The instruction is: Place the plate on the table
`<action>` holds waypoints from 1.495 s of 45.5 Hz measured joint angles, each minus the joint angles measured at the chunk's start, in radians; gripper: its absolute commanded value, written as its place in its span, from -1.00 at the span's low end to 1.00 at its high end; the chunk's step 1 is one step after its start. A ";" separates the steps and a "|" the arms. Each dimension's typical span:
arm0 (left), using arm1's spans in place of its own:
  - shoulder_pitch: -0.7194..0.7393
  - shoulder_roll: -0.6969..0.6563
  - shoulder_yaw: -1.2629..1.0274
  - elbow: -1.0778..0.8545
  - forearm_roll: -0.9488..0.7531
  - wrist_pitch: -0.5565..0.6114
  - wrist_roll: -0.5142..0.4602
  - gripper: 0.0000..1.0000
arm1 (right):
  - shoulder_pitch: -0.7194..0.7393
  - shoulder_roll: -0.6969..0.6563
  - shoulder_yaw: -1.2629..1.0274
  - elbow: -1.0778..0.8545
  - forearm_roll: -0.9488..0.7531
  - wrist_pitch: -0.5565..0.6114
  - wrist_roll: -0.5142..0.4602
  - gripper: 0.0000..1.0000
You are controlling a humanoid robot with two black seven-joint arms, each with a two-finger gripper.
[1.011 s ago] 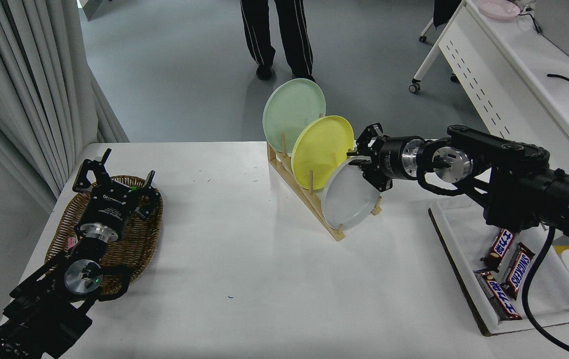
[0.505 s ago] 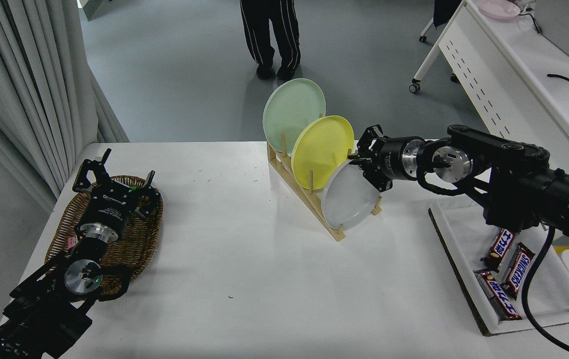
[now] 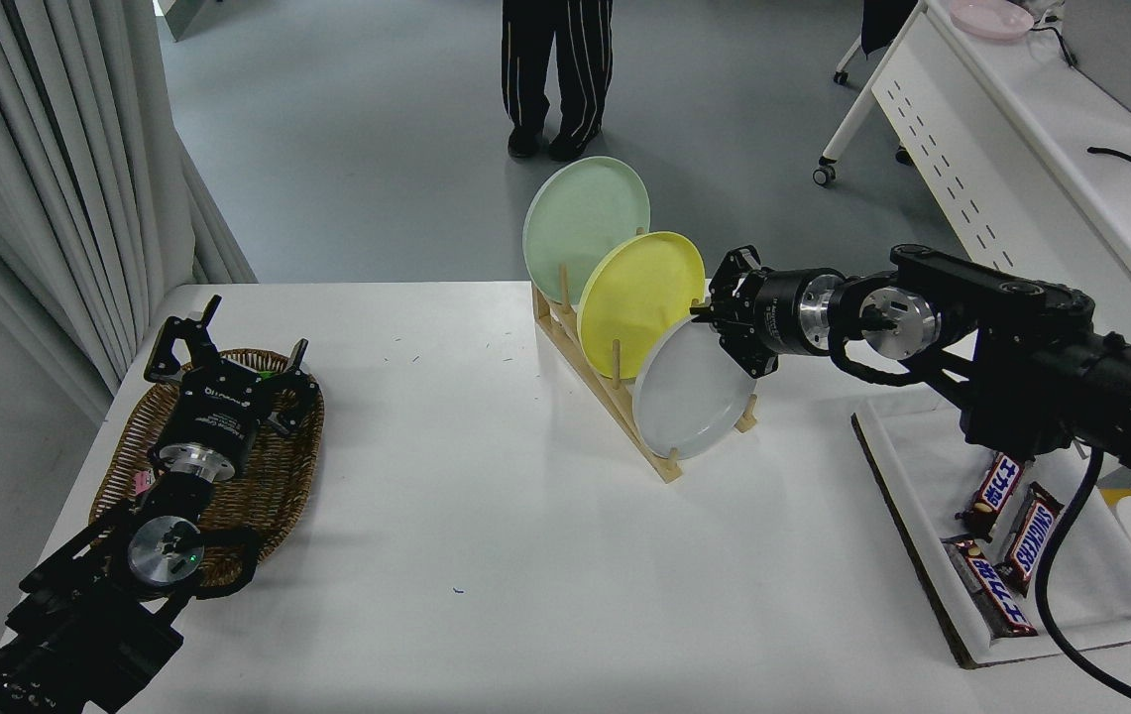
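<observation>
Head view: right pincer (image 3: pixel 724 332) is clamping the plate (image 3: pixel 689 397) at its upper rim, plate standing in the rack (image 3: pixel 615 412) before a yellow plate (image 3: pixel 639 288). Lifting straight along the pegs should avoid snagging. Left pincer (image 3: pixel 228 367) is hanging apart over a basket (image 3: pixel 139 436) on the tabletop (image 3: pixel 476 516).

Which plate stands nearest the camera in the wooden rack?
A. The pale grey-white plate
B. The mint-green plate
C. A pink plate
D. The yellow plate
A. The pale grey-white plate stands at the near end of the wooden rack, in front of the yellow plate and the mint-green plate, with the right gripper at its upper edge.
</observation>
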 measured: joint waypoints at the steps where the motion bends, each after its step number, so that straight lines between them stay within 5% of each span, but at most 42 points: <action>1: 0.000 0.000 0.000 0.000 0.000 0.000 0.000 1.00 | 0.003 -0.002 0.002 0.001 0.000 0.000 -0.003 -1.00; 33: 0.000 0.000 0.000 0.000 0.000 0.000 0.000 1.00 | 0.130 -0.162 0.143 0.223 0.067 -0.017 -0.163 -1.00; 68: 0.000 0.000 0.000 0.000 0.000 0.000 0.000 1.00 | 0.248 -0.210 0.220 0.403 0.318 -0.247 -0.278 -1.00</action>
